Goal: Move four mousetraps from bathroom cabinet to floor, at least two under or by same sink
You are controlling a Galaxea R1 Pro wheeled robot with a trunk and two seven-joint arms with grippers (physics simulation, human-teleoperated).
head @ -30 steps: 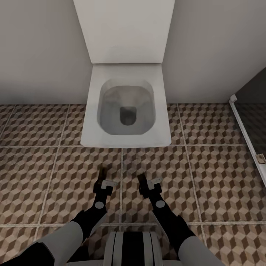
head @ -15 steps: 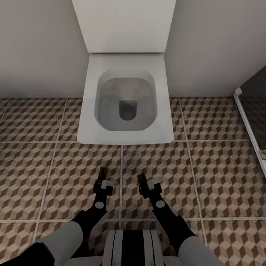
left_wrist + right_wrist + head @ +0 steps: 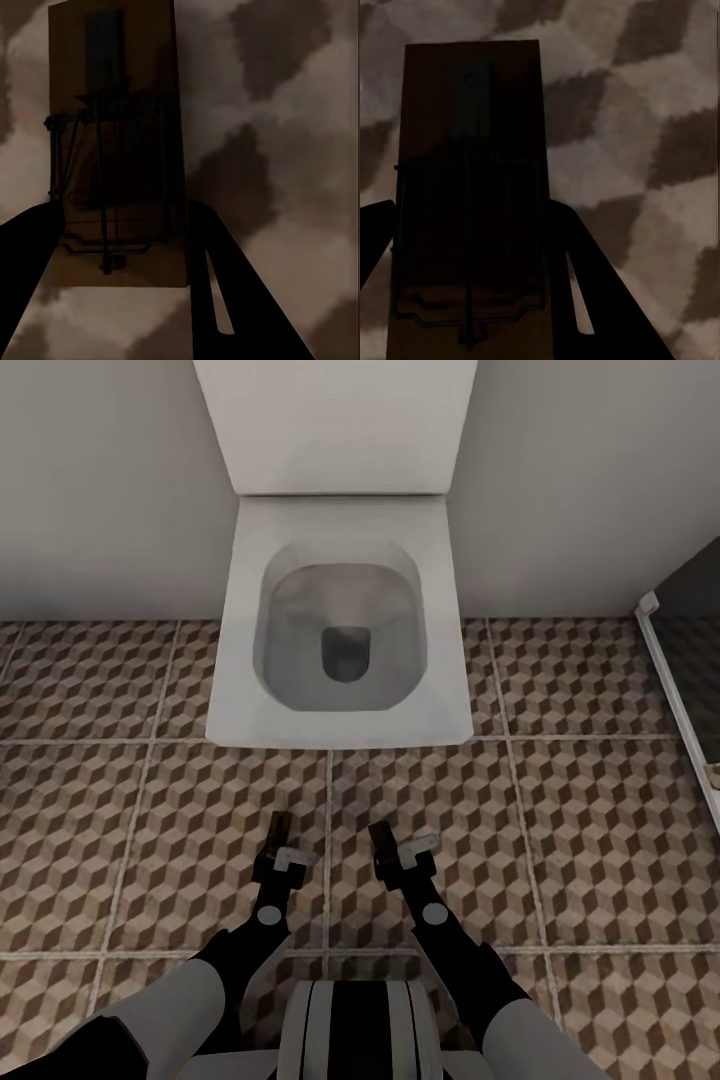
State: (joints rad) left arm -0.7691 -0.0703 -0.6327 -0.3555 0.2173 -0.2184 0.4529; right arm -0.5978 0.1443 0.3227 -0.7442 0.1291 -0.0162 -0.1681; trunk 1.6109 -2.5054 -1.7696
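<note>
Each of my grippers holds a mousetrap above the cube-patterned bathroom floor (image 3: 150, 840). My left gripper (image 3: 280, 838) is shut on a brown wooden mousetrap (image 3: 116, 142) with thin wire across it; the board pokes forward past the fingers (image 3: 225, 300). My right gripper (image 3: 384, 845) is shut on a second, darker-looking mousetrap (image 3: 472, 195). Both hang low over the tiles just in front of the toilet. The cabinet is out of view.
A white square toilet (image 3: 340, 630) with its lid up stands against the pale wall straight ahead. At the right edge runs a white frame rail (image 3: 680, 710) with dark glass behind it. Patterned tiles spread to both sides.
The head view has drawn slightly closer to the toilet, which sits a little higher and larger in the picture. Both arms keep their pose, each still holding its mousetrap.
</note>
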